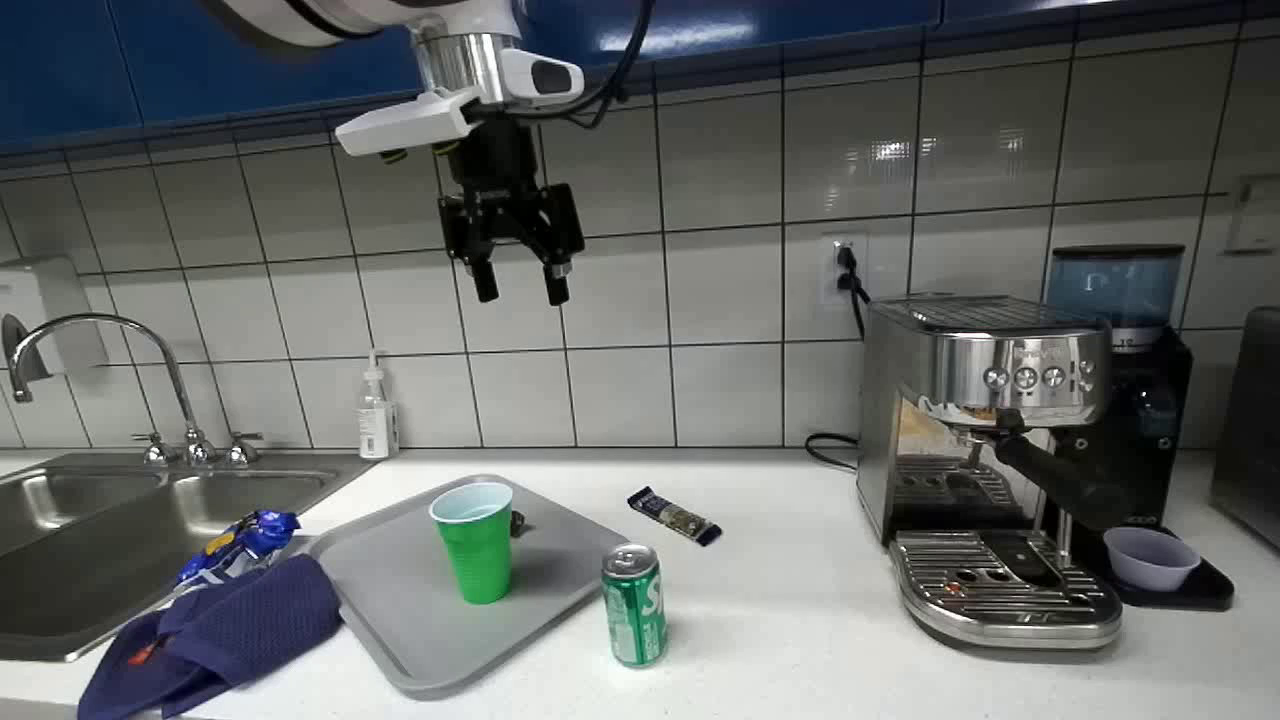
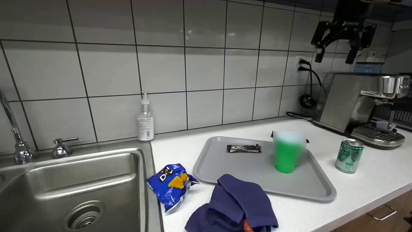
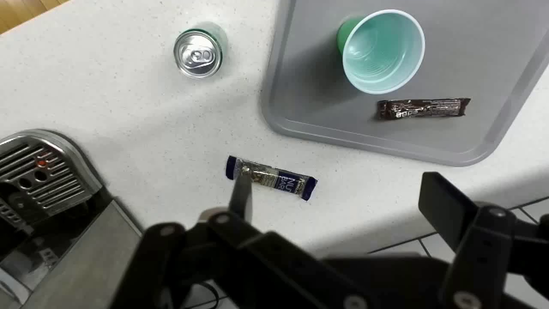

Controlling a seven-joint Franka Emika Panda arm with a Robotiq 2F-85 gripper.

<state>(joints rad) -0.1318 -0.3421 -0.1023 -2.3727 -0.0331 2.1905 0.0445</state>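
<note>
Robotiq pincer (image 1: 521,291): raised over white counter (image 1: 780,620), spread wide | wrapped nut bar (image 3: 271,177): flat on counter, below pincer | green plastic cup (image 1: 478,550): standing on grey tray (image 1: 400,610), likewise below pincer

In an exterior view | green cup (image 2: 287,155): blurred | nut bar (image 2: 272,134), probably: mostly hidden behind it

Tiled wall (image 1: 720,290) (glossy, dark-lined), blue cabinets (image 1: 200,75) above; white counter (image 1: 770,620), wooden drawer (image 2: 367,224) beneath
</note>
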